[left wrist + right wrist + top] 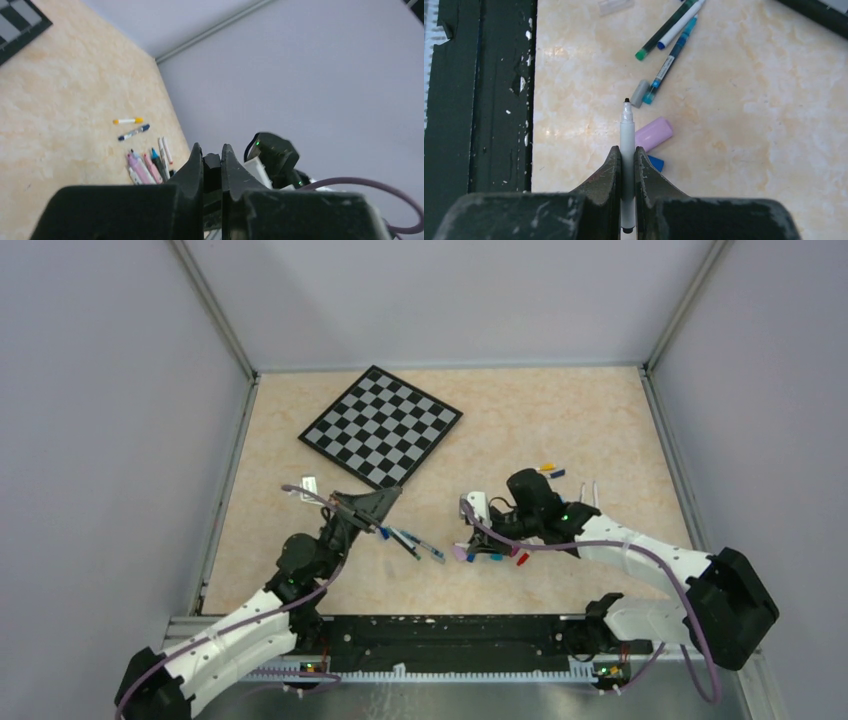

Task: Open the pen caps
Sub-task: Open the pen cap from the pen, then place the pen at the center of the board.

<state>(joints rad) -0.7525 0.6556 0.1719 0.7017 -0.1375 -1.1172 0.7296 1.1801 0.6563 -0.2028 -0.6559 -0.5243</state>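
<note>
Beige, marbled and smooth, the table (560, 420) runs to pale grey walls on three sides, with a scuffed black rail (479, 95) along its near edge. A flat checkered board (380, 427) lies turned diamond-wise at the back left, and bare surface stretches from it to the right wall.

From the lower left, the left arm reaches in with its hand (212, 150) level and pointing right, just off the board's near corner. Its fingers are clenched, with a small dark piece between them that I cannot identify. The right arm bends in from the lower right. Its hand (626, 150) grips a slim white pen (627, 125) around the barrel, the bare black tip pointing away from the wrist.

Thin pens (671, 35) lie loose in a fan between the two hands. A stubby rounded pink cap (654, 134) lies just beside the held pen, with a blue cap (655, 163) beside it and a grey cap (640, 93) against a teal pen (671, 57); all three are in the near half of the table.
</note>
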